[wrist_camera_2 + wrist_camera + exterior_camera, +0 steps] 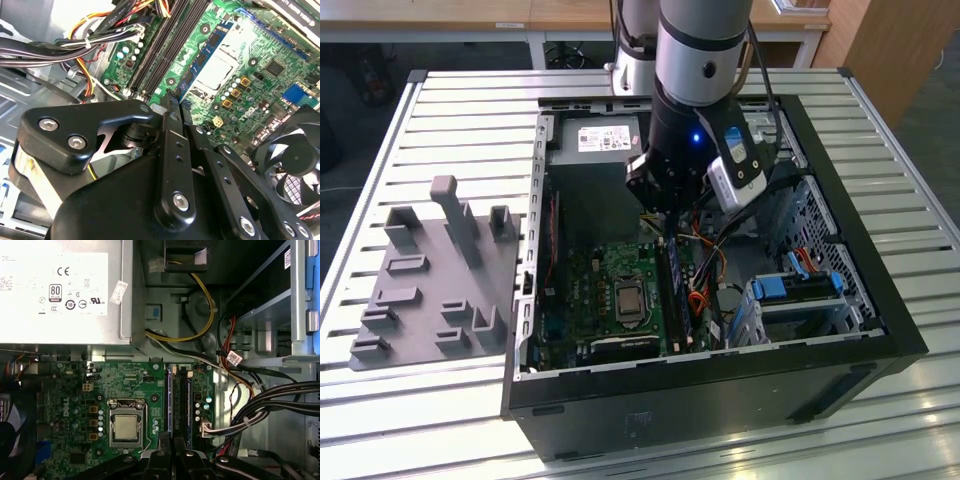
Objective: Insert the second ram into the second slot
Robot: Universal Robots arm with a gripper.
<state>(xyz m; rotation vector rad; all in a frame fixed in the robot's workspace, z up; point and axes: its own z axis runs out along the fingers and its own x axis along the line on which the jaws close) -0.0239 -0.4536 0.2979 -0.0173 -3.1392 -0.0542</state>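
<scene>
Take the second ram [171, 402] to be the thin dark-blue stick held on edge between the fingertips above the memory slots, between the CPU socket [125, 429] and the motherboard [125, 377] edge nearest the cable bundle [280, 397], in line with the finger gap in the first wrist view. Note a like stick [189, 405] in a slot, just beside it. Cannot tell latch state or depth of seating for that one. Judge it light and stiff along its length, yet thin and brittle: bare board, small chips, a contact edge not to be touched, twisted or levered. Likely slick on the flat faces. Best held by those two faces at the middle of the top long edge, pinched gently, kept upright and square to the slot; best pressed straight down and evenly, never rocked sideways. Find the gripper [176, 99] in the second wrist view with fingers [172, 130] drawn together, tips all but touching, the dark-blue stick pinched between. Hangs nose-down from the arm [705, 60] inside the open computer case [720, 368], over the slot run and apart from the board, wrist close to vertical, finger gap parallel to the slots. Stands well apart from the grey fixture [430, 280] on the slatted table at the exterior view's left.
</scene>
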